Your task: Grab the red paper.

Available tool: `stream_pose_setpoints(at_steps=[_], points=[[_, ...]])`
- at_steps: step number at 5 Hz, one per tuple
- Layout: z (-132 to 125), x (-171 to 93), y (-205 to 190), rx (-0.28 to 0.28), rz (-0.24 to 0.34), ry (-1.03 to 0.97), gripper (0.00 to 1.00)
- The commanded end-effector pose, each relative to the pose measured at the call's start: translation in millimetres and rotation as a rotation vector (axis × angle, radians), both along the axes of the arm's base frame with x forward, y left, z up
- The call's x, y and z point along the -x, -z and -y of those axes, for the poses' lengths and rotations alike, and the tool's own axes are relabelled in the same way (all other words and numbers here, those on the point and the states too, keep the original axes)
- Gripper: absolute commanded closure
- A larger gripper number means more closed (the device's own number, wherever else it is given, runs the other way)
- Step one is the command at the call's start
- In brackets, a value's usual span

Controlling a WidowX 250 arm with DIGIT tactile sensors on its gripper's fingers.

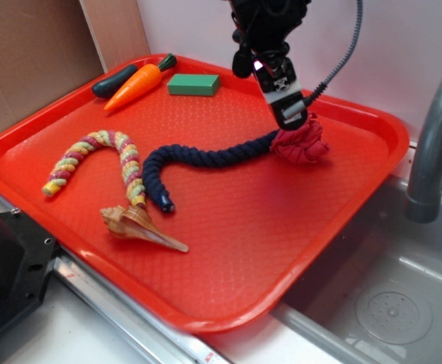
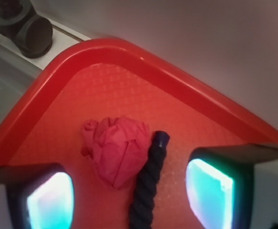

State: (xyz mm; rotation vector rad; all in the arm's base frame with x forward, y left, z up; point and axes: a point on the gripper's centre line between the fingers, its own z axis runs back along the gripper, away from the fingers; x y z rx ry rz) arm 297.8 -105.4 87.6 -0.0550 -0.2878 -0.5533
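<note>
1. Nearest to the exterior camera is the red tray point(image 1: 228, 296), the biggest thing here; it lies on the worktop beside a sink point(image 1: 402, 303) with one grey faucet point(image 1: 433, 144).
2. One claw point(image 1: 290, 115) hangs over the far right part of the tray. Its two pads point(image 2: 50, 200) stand apart and hold nothing.
3. One navy rope point(image 1: 205, 159) and one coloured rope point(image 1: 103, 152) curve across the tray.
4. One red paper point(image 1: 302, 144) sits just under the claw, and the end of the navy rope touches its side.
5. Smaller things: one shell point(image 1: 141, 226), one carrot point(image 1: 135, 86), one green block point(image 1: 194, 84).
6. I judge the step is the approach: the claw is above the paper but not yet around it.
7. The next move asks to go lower and close on the wad only, because in the wrist view the rope point(image 2: 148, 186) also lies between the pads.
</note>
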Motion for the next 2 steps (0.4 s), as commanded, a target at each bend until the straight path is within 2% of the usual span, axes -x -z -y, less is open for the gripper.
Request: stream_pose_setpoints(at_steps=[1,2], points=[[28.2,-5.8,17.5,-0.026,0.025,0.059,0.00],[50.1,-6.2,53.9,-0.043,0.026,0.125,0.00]])
